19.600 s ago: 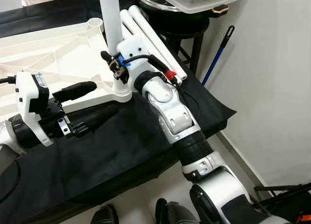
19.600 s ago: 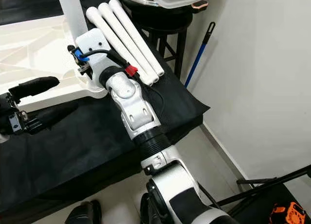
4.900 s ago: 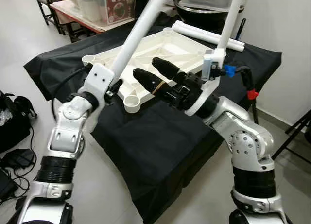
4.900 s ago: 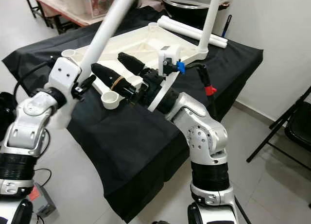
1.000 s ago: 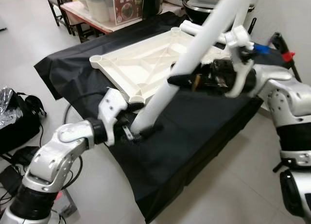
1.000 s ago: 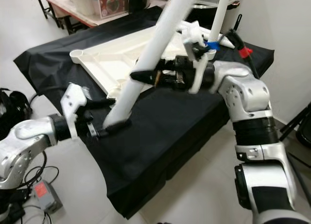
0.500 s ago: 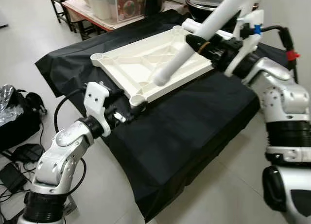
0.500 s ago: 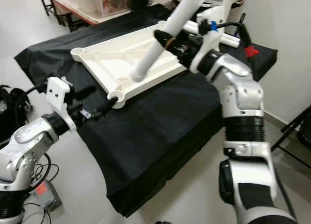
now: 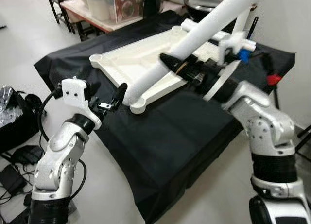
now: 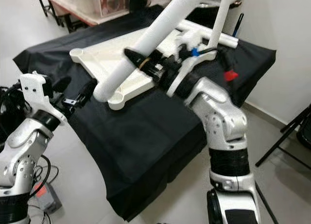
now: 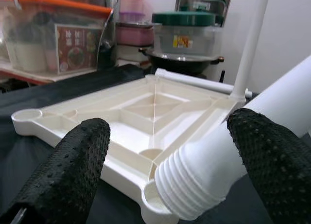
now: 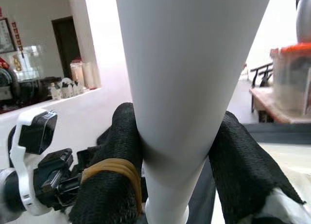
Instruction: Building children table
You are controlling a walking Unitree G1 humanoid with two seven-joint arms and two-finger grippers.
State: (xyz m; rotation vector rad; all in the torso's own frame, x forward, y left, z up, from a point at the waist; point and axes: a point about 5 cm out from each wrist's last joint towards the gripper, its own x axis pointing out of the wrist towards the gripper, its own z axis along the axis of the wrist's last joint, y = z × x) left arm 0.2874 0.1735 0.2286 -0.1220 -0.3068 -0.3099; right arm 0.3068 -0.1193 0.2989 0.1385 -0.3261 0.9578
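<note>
Setting: black-draped table [image 9: 184,136] in a tiled room; storage tubs behind, bare floor in front.
Tabletop: white ribbed plastic panel [image 9: 141,63], upside down on the cloth, corner socket [image 9: 138,106] near the front edge.
Leg: long white tube [image 10: 160,25], tilted, ridged end [image 11: 192,190] just above that socket.
Right gripper [image 12: 170,185]: clamped round the tube low down.
Left gripper [image 11: 165,156]: spread wide, empty, just beside the socket.
Handling: likely light, stiff, smooth; best held near the ridged end.
Room: open floor at the front; upright leg [image 10: 221,20] and spare tubes [image 9: 214,33] crowd the far side.
</note>
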